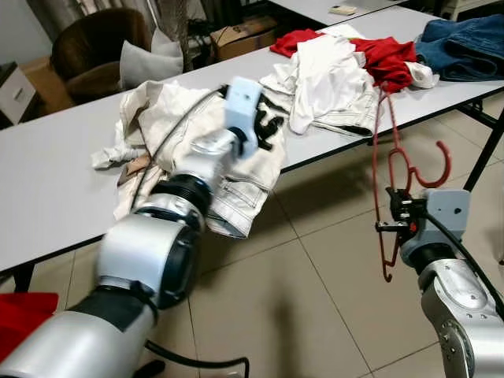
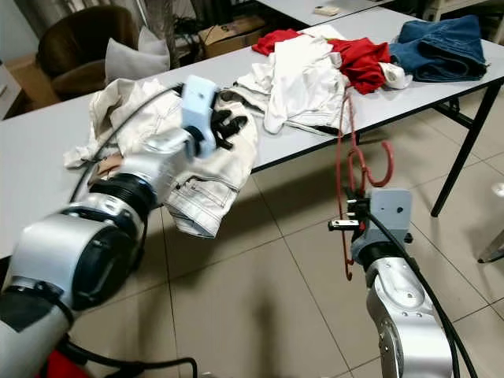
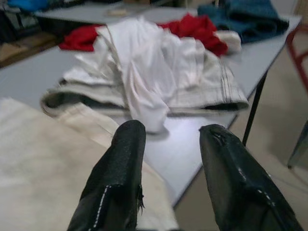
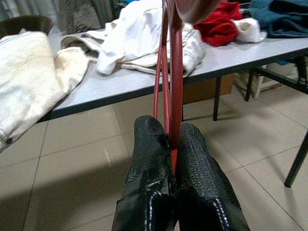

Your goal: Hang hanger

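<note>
Right gripper [image 4: 173, 144]: I have it squeezed tight on the thin red wire hanger [image 1: 383, 157], beside the grey table [image 1: 47, 189].
Left gripper [image 3: 168, 144]: fingers apart, empty, over the cream jacket [image 1: 244, 189].
Worry: hanger could twist or snag the clothes (thin grip).

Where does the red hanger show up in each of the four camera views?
Left eye view: red hanger at right, in the right gripper, below the table edge.
Right eye view: right of centre, hook toward the table leg.
Left wrist view: a red strip at the far right edge, probably the hanger.
Right wrist view: top centre, rising from the shut fingers.
Shared landmark: white shirt on the table.
</note>
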`<state>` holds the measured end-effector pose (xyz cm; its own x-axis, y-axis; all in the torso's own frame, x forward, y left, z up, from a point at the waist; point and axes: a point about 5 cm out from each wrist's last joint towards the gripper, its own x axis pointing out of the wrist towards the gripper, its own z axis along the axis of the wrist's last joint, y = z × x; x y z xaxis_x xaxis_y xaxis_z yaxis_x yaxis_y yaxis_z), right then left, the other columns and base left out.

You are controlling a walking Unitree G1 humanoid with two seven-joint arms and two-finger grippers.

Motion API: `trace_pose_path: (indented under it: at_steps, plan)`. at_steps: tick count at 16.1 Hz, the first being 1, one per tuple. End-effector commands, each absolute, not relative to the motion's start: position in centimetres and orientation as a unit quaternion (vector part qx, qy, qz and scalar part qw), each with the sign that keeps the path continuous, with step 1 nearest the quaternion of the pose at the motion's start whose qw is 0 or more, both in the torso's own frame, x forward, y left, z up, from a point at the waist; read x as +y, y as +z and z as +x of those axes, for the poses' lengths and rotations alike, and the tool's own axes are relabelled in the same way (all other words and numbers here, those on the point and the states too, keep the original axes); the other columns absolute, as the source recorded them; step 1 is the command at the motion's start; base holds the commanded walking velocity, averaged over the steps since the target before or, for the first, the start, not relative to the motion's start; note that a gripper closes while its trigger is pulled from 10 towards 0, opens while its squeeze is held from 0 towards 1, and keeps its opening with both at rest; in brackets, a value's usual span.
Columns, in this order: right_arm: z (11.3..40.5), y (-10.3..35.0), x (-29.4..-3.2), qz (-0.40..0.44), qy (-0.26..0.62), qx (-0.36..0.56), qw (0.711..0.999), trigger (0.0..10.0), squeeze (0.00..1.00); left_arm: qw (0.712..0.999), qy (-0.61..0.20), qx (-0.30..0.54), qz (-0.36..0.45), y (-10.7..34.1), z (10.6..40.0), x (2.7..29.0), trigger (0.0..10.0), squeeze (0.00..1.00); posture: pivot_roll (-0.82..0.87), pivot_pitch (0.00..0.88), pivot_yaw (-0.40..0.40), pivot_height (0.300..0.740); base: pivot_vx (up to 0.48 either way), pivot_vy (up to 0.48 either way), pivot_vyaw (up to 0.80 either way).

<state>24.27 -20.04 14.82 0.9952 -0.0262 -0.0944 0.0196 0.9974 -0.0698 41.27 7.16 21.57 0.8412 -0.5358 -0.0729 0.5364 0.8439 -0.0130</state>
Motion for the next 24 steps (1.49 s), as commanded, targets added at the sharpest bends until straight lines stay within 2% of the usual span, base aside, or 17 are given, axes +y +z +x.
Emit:
trace_pose_path:
  at_steps: [1, 2, 3, 4, 6, 8, 10, 12, 16, 18, 21, 24]
  plan:
    - [24.3, 15.0, -19.4, -0.031, 0.009, 0.048, 0.998, 10.0, 0.00, 0.959, -0.283, 0.009, -0.003, 22.7, 41.5, 8.8, 10.0, 1.00, -0.15, 0.000, 0.174, 0.740, 0.000, 0.000, 0.00]
    - [24.1, 15.0, -19.3, -0.029, 0.020, 0.052, 0.998, 10.0, 0.00, 0.958, -0.288, -0.006, -0.009, 22.6, 41.5, 10.3, 10.0, 1.00, -0.14, 0.000, 0.168, 0.740, 0.000, 0.000, 0.00]
    - [24.0, 15.0, -19.2, -0.027, 0.027, 0.053, 0.998, 10.0, 0.00, 0.958, -0.284, -0.013, -0.026, 22.1, 41.3, 12.0, 10.0, 0.79, -0.13, 0.000, 0.162, 0.740, 0.000, 0.000, 0.00]
    - [24.1, 15.2, -19.1, -0.021, 0.035, 0.052, 0.998, 10.0, 0.00, 0.958, -0.281, -0.016, -0.061, 21.1, 40.8, 13.8, 10.0, 0.00, -0.12, 0.000, 0.148, 0.740, 0.000, 0.000, 0.00]
    - [24.3, 15.4, -18.6, -0.021, 0.052, 0.051, 0.997, 10.0, 0.00, 0.961, -0.263, -0.042, -0.072, 19.7, 39.2, 16.5, 10.0, 0.00, -0.10, 0.000, 0.124, 0.740, 0.000, 0.000, 0.00]
    - [24.7, 15.4, -18.0, -0.025, 0.077, 0.051, 0.995, 10.0, 0.00, 0.973, -0.207, -0.074, -0.066, 18.6, 36.5, 18.8, 10.0, 0.00, -0.07, 0.000, 0.090, 0.740, 0.000, 0.000, 0.00]
    - [25.2, 15.3, -17.6, -0.052, 0.095, 0.051, 0.993, 10.0, 0.00, 0.979, -0.191, -0.061, -0.042, 16.5, 33.4, 20.4, 10.0, 0.00, -0.05, 0.000, 0.066, 0.740, 0.000, 0.000, 0.00]
    - [25.2, 15.3, -17.7, -0.055, 0.094, 0.053, 0.993, 10.0, 0.00, 0.979, -0.194, -0.049, -0.029, 15.7, 31.4, 20.4, 10.0, 0.00, -0.04, 0.000, 0.064, 0.740, 0.000, 0.000, 0.00]
    - [24.5, 14.4, -18.1, -0.082, 0.067, 0.051, 0.993, 10.0, 0.00, 0.989, -0.142, -0.035, -0.020, 13.8, 28.5, 19.6, 10.0, 0.00, -0.05, 0.000, 0.083, 0.740, 0.236, 0.000, 0.00]
    - [24.3, 14.4, -18.4, -0.090, 0.060, 0.042, 0.993, 10.0, 0.00, 0.990, -0.137, -0.026, -0.010, 12.9, 27.6, 19.1, 10.0, 0.00, -0.05, 0.000, 0.078, 0.740, 0.437, 0.000, 0.00]
    - [24.4, 14.6, -18.6, -0.055, 0.071, 0.044, 0.995, 10.0, 0.00, 0.990, -0.141, -0.023, -0.007, 12.7, 27.4, 18.5, 10.0, 0.00, -0.05, 0.000, 0.073, 0.740, 0.454, 0.000, 0.00]
    - [24.5, 14.5, -18.1, -0.066, 0.090, 0.044, 0.993, 10.0, 0.00, 0.992, -0.126, -0.020, 0.001, 12.7, 27.2, 18.8, 10.0, 0.00, -0.04, 0.000, 0.067, 0.740, 0.453, 0.000, 0.00]
